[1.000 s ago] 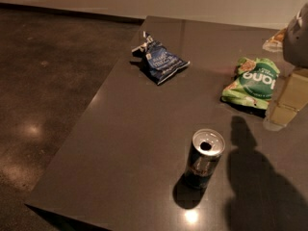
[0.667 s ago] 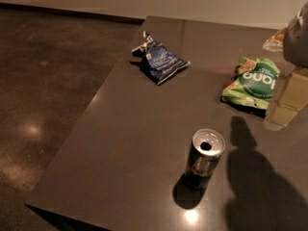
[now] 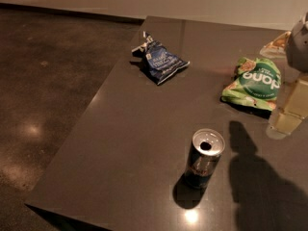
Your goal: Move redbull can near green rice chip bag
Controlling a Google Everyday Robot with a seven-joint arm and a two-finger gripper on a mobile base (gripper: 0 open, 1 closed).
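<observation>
Nothing has really budged over the last second: the redbull can (image 3: 204, 159) stands upright toward the front of the counter (image 3: 130, 143), well apart from the green rice chip bag (image 3: 254, 83). The gripper (image 3: 292, 105) hangs at the right edge just beside the bag, and its grip is set wide open. Looks like the whole move is still left to do.

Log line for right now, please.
redbull can upright, ungrasped | green rice chip bag farther back, apart | end effector frame right, beside bag
</observation>
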